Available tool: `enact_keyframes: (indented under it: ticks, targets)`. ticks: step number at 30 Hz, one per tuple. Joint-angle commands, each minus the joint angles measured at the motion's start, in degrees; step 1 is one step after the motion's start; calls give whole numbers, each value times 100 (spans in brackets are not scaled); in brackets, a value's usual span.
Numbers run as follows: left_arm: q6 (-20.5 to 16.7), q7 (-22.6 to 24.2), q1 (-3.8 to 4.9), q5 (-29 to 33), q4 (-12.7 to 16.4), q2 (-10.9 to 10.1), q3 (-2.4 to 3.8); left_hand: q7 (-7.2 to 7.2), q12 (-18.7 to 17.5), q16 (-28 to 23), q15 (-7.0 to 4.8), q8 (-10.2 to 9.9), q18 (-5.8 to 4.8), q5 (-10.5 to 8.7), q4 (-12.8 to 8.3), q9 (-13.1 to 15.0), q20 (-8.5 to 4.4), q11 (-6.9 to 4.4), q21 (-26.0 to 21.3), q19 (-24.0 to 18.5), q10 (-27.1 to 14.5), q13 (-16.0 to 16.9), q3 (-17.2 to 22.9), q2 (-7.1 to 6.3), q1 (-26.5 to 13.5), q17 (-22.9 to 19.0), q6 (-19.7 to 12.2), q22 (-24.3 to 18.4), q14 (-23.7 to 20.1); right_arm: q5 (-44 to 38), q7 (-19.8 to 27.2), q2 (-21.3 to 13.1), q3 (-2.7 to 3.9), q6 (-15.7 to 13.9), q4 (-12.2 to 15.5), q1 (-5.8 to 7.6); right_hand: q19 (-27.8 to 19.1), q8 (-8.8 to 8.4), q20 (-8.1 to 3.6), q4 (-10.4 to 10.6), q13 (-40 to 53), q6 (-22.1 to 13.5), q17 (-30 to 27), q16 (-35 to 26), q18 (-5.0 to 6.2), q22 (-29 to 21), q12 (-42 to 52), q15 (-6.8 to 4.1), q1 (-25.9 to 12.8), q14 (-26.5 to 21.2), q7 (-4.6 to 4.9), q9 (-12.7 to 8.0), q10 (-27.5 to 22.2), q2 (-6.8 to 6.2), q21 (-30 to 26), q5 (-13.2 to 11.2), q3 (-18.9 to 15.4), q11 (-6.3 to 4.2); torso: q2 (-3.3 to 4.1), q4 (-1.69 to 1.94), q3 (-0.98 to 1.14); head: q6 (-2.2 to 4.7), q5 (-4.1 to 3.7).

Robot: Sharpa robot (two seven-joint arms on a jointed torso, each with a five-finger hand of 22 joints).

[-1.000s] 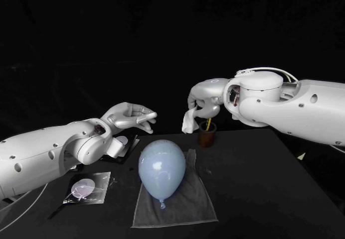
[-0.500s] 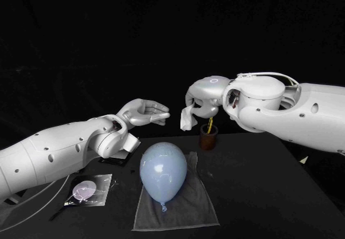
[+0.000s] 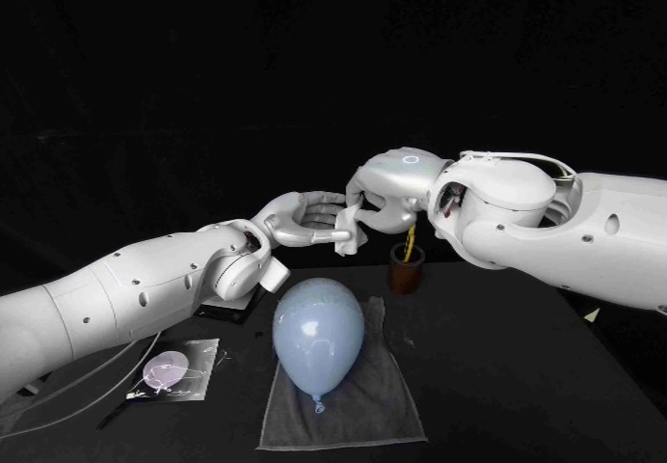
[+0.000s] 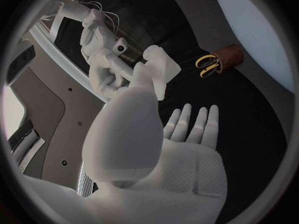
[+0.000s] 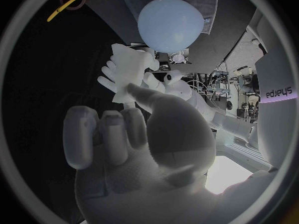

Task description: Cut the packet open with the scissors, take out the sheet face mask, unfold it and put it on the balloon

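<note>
A folded white sheet mask (image 3: 348,234) hangs above the table, pinched by my right hand (image 3: 381,193) at its upper end. My left hand (image 3: 307,219) has come beside it, fingers apart, with the thumb against the mask (image 4: 161,68). In the right wrist view the left hand's fingers (image 5: 107,78) spread behind the mask (image 5: 129,68). The pale blue balloon (image 3: 315,332) lies on a grey cloth (image 3: 364,412) below both hands. Yellow-handled scissors (image 4: 207,63) stand in a brown cup (image 3: 403,272) behind the balloon.
A clear packet with a small balloon printed on it (image 3: 173,369) lies at the front left of the black table (image 3: 515,386). A dark flat tray (image 3: 229,310) sits under my left forearm. The cloth reaches nearly to the table's front edge.
My left hand has moved right until it meets the hanging mask. My right hand, still holding the mask, has shifted slightly left and up towards it.
</note>
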Motion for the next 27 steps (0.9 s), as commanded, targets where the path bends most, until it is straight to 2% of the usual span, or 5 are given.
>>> enact_keyframes:
  ticks: [1, 8, 9, 15, 27]
  targets:
    - [457, 132, 8, -112, -1, 26, 9, 46, 4, -23, 8, -8, -81, 14, 2, 9, 1, -84, -39, -69, 17, 10, -22, -14, -28, -16, 6, -6, -24, -96, 99, 16, -1, -239, 0, -10, 399, 169, -9, 3, 760, 78, 1509, 20, -91, 1110, 29, -31, 28, 587, -49, 615, 164, -33, 32, 40, 35, -29, -2, 2, 0, -5, 3]
    - [989, 183, 8, 230, 59, 24, 10, 266, 354, 587, -138, 594, -80, -13, -57, 384, 4, -63, -45, -244, 1095, 80, 400, 715, 63, 277, 1175, -11, 974, -96, 106, 38, -7, -247, -22, -37, 399, 169, -9, 3, 760, 78, 1509, 20, -91, 1110, 29, -31, 28, 587, -49, 615, 164, -33, 32, 40, 35, -29, 0, 9, -2, -16, -2]
    - [1038, 196, 8, 310, 60, 21, 10, 290, 405, 694, -195, 881, -72, -4, -89, 551, 3, -73, -30, -184, 1350, 87, 453, 858, 160, 302, 1738, -1, 1186, -96, 101, 41, -7, -236, -30, -39, 399, 169, -9, 3, 760, 78, 1509, 20, -91, 1110, 29, -31, 28, 587, -49, 615, 164, -33, 32, 40, 35, -29, -2, 4, -3, -14, 0]
    - [1142, 270, 8, 794, 47, -28, 11, 239, 709, 1345, -742, 1256, 158, -12, -109, 700, -38, 222, 297, 1220, 2697, 206, 620, 1363, 607, 544, 2854, 178, 2094, -103, 69, 42, -17, -151, -92, -47, 398, 167, -10, 6, 764, 80, 1509, 20, -91, 1109, 31, -33, 28, 587, -51, 614, 168, -38, 30, 40, 41, -31, -4, -1, -1, -18, 2]
    - [1061, 151, 9, 979, 8, -203, 10, 371, 752, 2080, -938, 1129, 501, -10, -69, 673, -33, 67, 543, 1804, 3186, 281, 488, 1443, 786, 917, 3359, 242, 2304, -177, -33, -5, -29, -125, -182, -73, 398, 167, -10, 6, 764, 80, 1509, 20, -91, 1109, 31, -33, 28, 587, -51, 614, 168, -38, 30, 40, 41, -31, -3, 8, 3, -57, -36]
